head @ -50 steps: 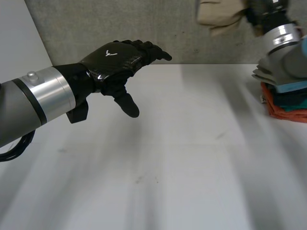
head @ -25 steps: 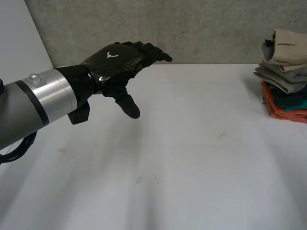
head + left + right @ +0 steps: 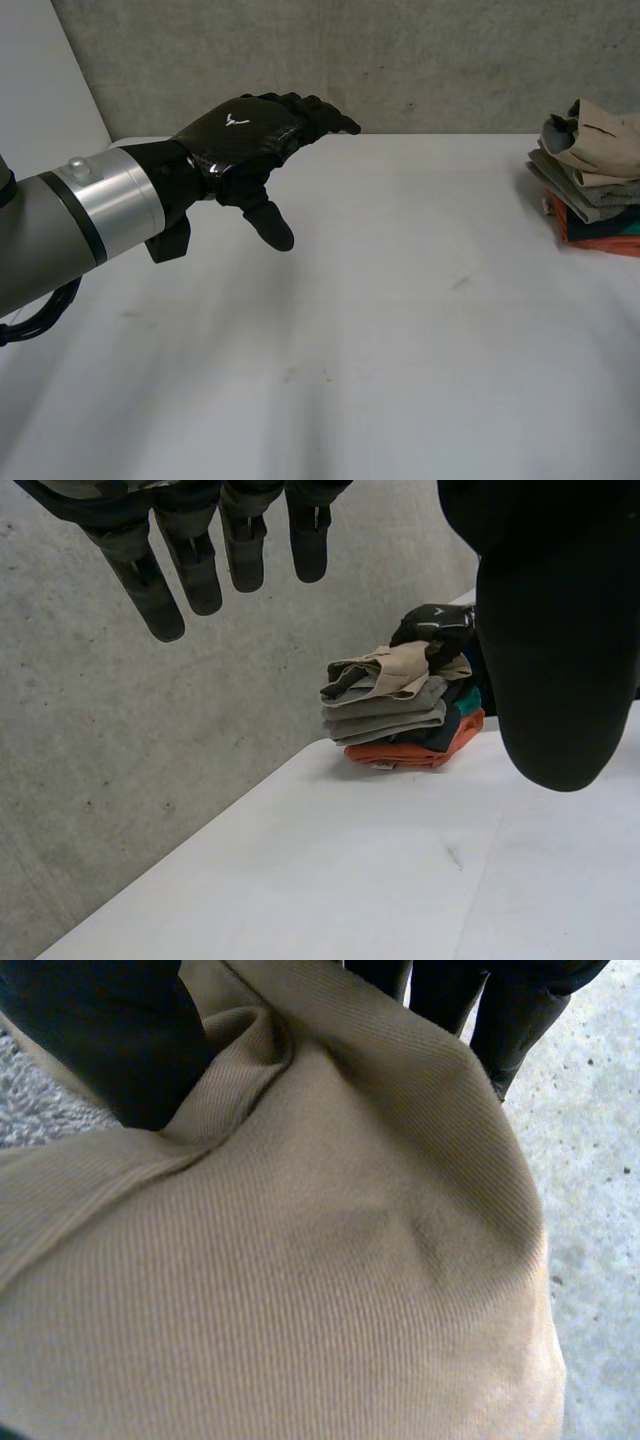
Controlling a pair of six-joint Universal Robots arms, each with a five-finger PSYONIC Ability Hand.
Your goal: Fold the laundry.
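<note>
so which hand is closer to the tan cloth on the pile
Right. The right hand pinches the tan cloth atop the pile; the left hand hovers open over the table, well away.

Bright, even light — soft, diffuse

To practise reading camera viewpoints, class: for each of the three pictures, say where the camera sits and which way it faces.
Head view: between and behind the arms, looking down at the table; left hand and forearm show.
Left wrist view: on the left wrist, looking past its hand toward the pile of clothes.
Right wrist view: on the right wrist, close over the tan cloth the right hand pinches.
Shared: head and left wrist views both show the pile.
</note>
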